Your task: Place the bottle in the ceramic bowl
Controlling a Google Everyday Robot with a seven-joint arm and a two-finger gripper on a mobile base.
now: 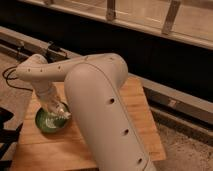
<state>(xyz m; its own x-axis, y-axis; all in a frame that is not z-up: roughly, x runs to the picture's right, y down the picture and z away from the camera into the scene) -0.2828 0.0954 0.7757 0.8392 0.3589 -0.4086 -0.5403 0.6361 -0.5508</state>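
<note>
Pincer hangs low over the right part of the green bowl, at the end of the white arm that bends in from the right and fills much of the view. Whether it is spread or pressed together cannot be told. Pale shapes sit beneath it in the bowl, and the bottle cannot be made out apart from them. That bowl rests on the left part of the wooden desk.

Wooden table, speckled floor, dark wall, gripper over table.
</note>
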